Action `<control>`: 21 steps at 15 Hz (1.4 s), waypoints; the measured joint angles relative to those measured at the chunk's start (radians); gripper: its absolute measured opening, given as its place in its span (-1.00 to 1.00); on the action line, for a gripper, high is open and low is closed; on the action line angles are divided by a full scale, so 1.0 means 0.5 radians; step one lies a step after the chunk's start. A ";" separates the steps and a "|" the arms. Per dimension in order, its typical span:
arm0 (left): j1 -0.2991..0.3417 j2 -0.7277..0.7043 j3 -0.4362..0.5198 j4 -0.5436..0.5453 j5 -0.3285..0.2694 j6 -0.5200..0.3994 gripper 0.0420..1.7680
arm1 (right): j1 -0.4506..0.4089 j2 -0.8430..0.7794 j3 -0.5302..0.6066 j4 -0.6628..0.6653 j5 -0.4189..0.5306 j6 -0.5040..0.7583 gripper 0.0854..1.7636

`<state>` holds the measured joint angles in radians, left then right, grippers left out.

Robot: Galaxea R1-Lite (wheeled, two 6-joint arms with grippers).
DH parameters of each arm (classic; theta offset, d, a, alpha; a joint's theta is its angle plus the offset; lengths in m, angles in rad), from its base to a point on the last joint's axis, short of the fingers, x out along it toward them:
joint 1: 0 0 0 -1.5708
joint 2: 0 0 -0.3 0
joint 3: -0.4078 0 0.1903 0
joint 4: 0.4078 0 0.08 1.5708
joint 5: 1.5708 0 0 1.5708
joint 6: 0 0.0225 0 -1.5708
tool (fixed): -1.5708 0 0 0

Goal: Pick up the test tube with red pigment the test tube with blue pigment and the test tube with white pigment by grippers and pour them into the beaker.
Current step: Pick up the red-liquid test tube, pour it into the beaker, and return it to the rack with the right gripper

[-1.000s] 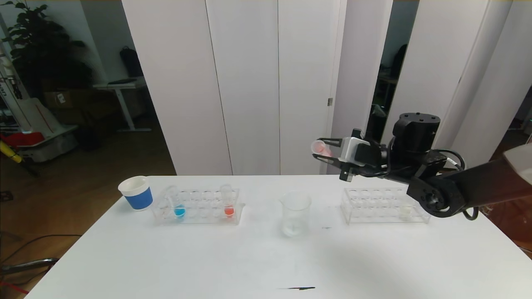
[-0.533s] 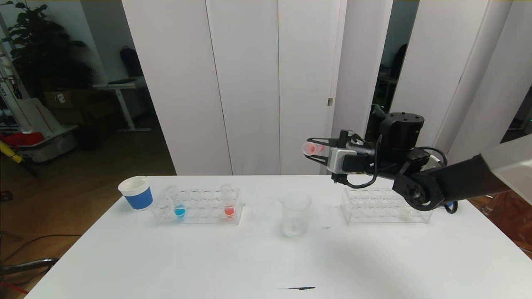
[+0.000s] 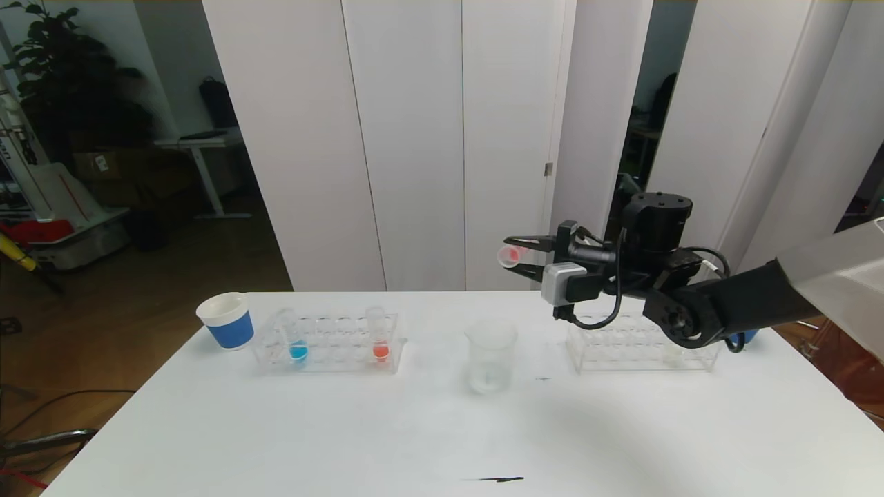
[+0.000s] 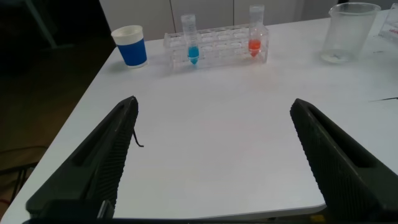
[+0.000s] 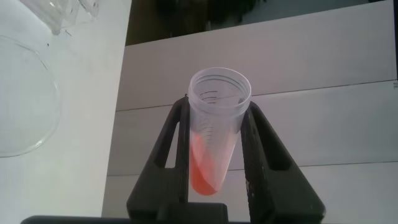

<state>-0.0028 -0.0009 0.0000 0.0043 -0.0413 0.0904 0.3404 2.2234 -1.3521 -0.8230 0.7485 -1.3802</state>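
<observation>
My right gripper (image 3: pixel 519 257) is shut on a test tube with red pigment (image 3: pixel 510 255), held nearly level in the air, above and a little right of the beaker (image 3: pixel 490 355). In the right wrist view the tube (image 5: pixel 214 137) sits between the fingers, red liquid in its lower end, with the beaker's rim (image 5: pixel 58 99) off to one side. The blue-pigment tube (image 3: pixel 295 342) and another red-orange tube (image 3: pixel 378 339) stand in the left rack (image 3: pixel 331 345). The white-pigment tube is hidden behind my right arm. My left gripper (image 4: pixel 214 109) is open and empty over the near table.
A blue-banded white cup (image 3: pixel 226 321) stands left of the left rack. A second clear rack (image 3: pixel 621 342) stands right of the beaker under my right arm, with a blue cup (image 3: pixel 742 338) partly showing behind it. A dark streak (image 3: pixel 494 478) marks the table front.
My right gripper has carried the red tube leftward, closer to above the beaker, and the arm now covers the white tube in the right rack.
</observation>
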 joint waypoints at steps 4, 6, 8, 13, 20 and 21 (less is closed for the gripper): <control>0.000 0.000 0.000 0.001 -0.001 0.001 0.98 | -0.007 0.053 -0.063 0.000 0.081 -0.189 -0.42; 0.000 0.000 0.000 0.001 0.000 0.002 0.98 | -0.007 0.077 -0.088 -0.001 0.138 -0.256 -0.42; -0.001 0.000 0.000 0.001 -0.001 0.002 0.98 | -0.006 0.098 -0.112 -0.001 0.188 -0.317 -0.42; 0.000 0.000 0.000 0.001 -0.001 0.002 0.98 | -0.012 0.144 -0.201 0.055 0.260 -0.480 -0.42; 0.000 0.000 0.000 0.001 -0.001 0.001 0.98 | -0.052 0.194 -0.303 0.150 0.253 -0.555 -0.42; 0.000 0.000 0.000 0.000 -0.001 0.002 0.98 | -0.057 0.201 -0.314 0.156 0.253 -0.559 -0.42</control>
<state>-0.0028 -0.0009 0.0000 0.0043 -0.0417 0.0913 0.3117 2.3240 -1.5091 -0.7451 0.8751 -1.6598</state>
